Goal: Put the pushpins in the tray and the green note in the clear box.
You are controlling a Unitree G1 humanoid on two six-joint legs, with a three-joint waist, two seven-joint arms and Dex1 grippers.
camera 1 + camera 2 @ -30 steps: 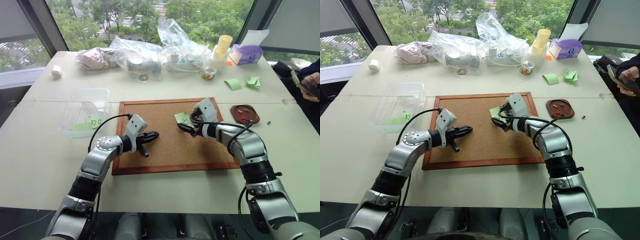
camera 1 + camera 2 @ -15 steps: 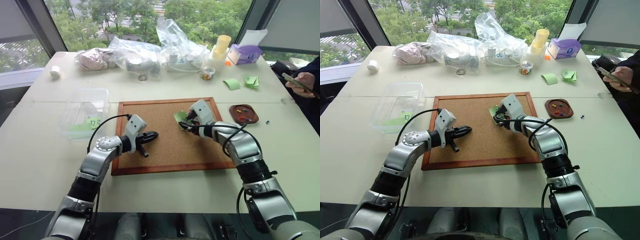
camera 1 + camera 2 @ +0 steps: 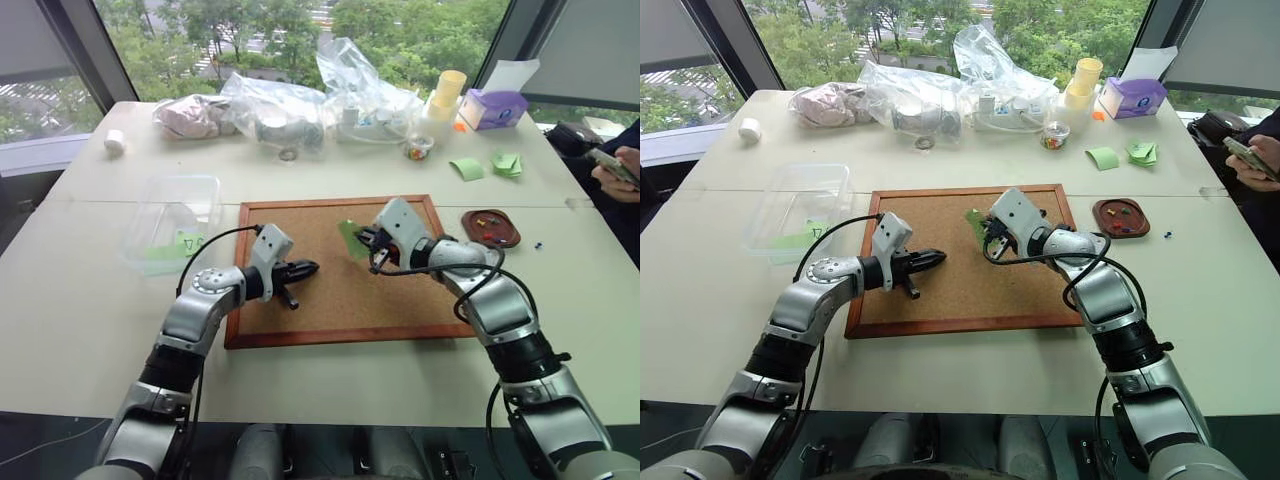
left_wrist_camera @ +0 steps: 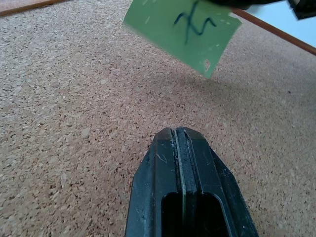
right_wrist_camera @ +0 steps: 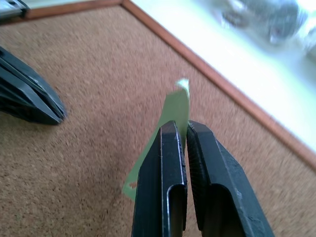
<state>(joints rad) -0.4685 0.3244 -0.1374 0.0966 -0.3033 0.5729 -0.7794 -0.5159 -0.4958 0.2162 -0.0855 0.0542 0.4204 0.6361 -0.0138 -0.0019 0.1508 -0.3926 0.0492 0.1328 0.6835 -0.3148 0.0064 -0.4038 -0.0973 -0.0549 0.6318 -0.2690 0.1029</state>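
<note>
1. Two black fingers of my right gripper [image 5: 185, 129] are pinched together on the green note [image 4: 183, 28], which sticks out edge-on past the tips in the right wrist view, lifted clear of the cork board [image 3: 330, 300] below it.
2. From the left wrist view I read the note's dark scribble; the slip hangs tilted above the cork, with a shadow beneath it.
3. My left gripper [image 3: 308, 268] is fully closed with nothing in it, hovering over the left-centre part of the board and pointing toward the right of the frame, at the note.
4. Between the two gripper tips I see open cork; they are near each other but apart, both in the middle of the head-camera frame.
5. At the centre-left of the frame, beyond the board's left edge, sits the clear box [image 3: 177, 222], with green paper pieces already inside; one bears a dark mark.
6. At the centre-right, just past the board's right edge, I see the tray [image 3: 489, 228] with a few pushpins [image 3: 487, 224] in it; their colours are hard to sort out at this size.
7. One small dark-blue speck [image 3: 538, 243] lies on the table [image 3: 90, 320] just right of the tray; I cannot tell if it is a pin.
8. Along the top of the frame stand clear plastic bags [image 3: 300, 105], a purple box [image 3: 492, 107] and loose green paper pieces [image 3: 487, 165].
</note>
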